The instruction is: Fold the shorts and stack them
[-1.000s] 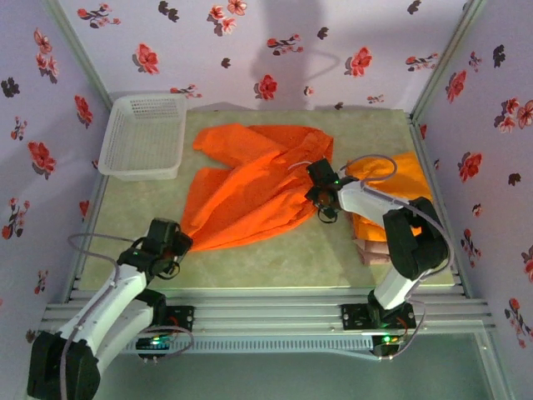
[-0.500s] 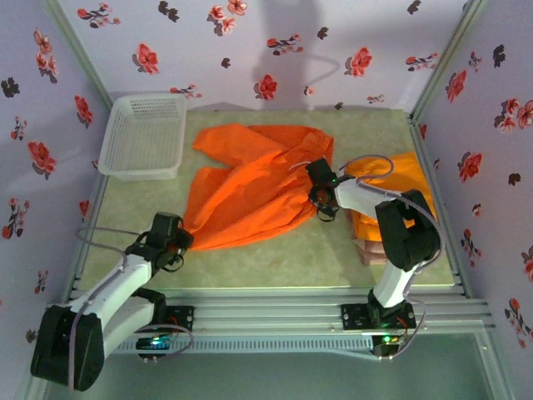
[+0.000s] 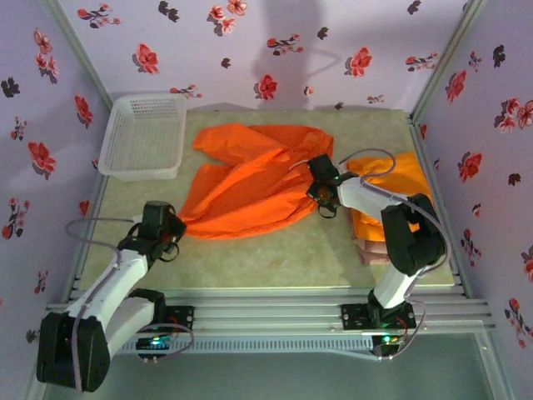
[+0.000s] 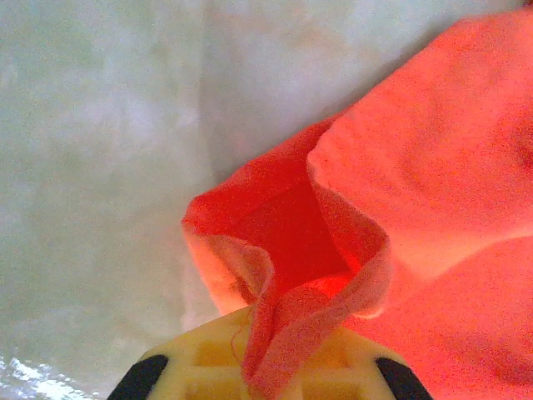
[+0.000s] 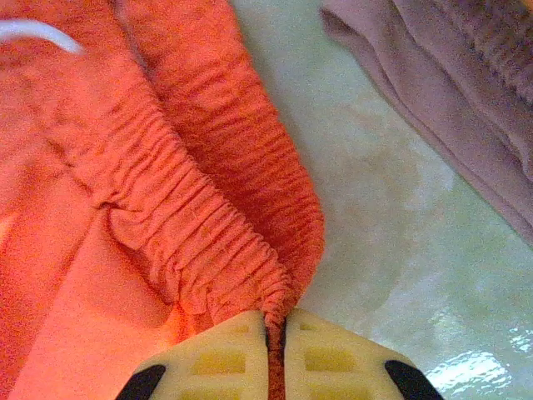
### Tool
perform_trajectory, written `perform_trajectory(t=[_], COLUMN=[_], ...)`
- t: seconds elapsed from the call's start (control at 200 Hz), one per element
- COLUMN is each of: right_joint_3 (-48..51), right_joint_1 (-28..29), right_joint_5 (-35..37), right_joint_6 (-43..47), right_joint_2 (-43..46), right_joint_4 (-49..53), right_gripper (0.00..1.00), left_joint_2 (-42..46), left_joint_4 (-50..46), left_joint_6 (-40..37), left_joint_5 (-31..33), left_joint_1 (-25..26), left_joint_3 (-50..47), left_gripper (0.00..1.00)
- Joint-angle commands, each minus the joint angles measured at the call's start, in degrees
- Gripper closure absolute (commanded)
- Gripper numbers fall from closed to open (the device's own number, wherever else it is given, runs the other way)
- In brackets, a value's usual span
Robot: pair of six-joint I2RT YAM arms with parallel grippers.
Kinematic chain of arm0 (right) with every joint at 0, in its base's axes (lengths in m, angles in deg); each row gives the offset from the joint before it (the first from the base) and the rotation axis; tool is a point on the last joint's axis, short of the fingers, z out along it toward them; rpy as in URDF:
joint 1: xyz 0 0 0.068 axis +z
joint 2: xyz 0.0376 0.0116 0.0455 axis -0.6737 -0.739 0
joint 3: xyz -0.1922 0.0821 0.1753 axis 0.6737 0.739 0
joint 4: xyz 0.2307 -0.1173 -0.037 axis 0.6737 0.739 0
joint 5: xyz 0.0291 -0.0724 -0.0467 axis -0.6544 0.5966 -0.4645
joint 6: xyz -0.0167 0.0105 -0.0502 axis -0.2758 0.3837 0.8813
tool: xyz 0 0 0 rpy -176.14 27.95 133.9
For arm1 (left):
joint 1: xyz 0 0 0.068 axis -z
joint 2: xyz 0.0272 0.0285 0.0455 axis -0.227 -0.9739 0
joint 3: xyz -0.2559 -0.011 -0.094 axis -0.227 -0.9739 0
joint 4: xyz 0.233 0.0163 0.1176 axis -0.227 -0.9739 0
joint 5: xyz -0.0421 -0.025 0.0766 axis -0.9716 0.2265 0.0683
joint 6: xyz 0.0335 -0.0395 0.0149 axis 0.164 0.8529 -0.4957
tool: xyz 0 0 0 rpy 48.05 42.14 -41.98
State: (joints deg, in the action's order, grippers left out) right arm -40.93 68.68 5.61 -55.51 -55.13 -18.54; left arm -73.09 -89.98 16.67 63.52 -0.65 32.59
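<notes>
Slippage threatens: bright orange soft fabric shorts [image 3: 250,187], spread mid-table, are pinched by the left gripper [image 3: 172,227] at their 8 o'clock hem and the right gripper [image 3: 321,197] at their 3 o'clock waistband, so uneven lifting could free either thin bite.

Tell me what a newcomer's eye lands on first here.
The bright orange shorts sprawled across the middle of the table grab the eye, pinched at both ends: the left pincer shut on a leg hem, the right pincer shut on the elastic waistband. At the right edge a folded orange pair lies on pink-beige shorts; a white mesh basket sits far left.
</notes>
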Motion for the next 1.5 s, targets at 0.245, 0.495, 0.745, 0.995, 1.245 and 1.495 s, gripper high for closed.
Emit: perform_trajectory(t=[0.245, 0.495, 0.745, 0.995, 1.245, 1.495], right_joint_3=[-25.06, -50.44, -87.97, -90.82, -39.25, -2.87], right_joint_1=[-2.35, -5.26, -7.70, -10.81, -11.15, -11.12], right_joint_5=[-1.02, -7.00, -21.21, -31.92, -27.26, -24.76], right_joint_6=[15.08, 22.54, 23.43, 26.84, 34.46, 32.19], right_joint_2=[1.64, -5.19, -18.65, -15.37, 10.96, 27.70], right_joint_4=[5.49, 3.22, 6.26, 2.54, -18.27, -22.47], right_gripper=[1.00, 1.00, 1.00, 1.00, 1.00, 1.00], left_joint_2=[-12.42, -32.51, -44.67, -33.74, -3.03, 14.19], left_joint_4=[-7.06, -12.37, -17.84, -11.66, 8.23, 7.77], left_joint_6=[-13.65, -20.68, -26.71, -29.37, -28.81, -21.96], left_joint_5=[-0.84, -1.25, -1.01, -1.52, -4.19, -1.83], left_joint_1=[-5.85, -8.96, -10.83, -10.80, -8.23, -0.08], left_joint_3=[33.89, 70.77, 109.25, 107.41, 56.77, 23.06], left_gripper=[1.00, 1.00, 1.00, 1.00, 1.00, 1.00])
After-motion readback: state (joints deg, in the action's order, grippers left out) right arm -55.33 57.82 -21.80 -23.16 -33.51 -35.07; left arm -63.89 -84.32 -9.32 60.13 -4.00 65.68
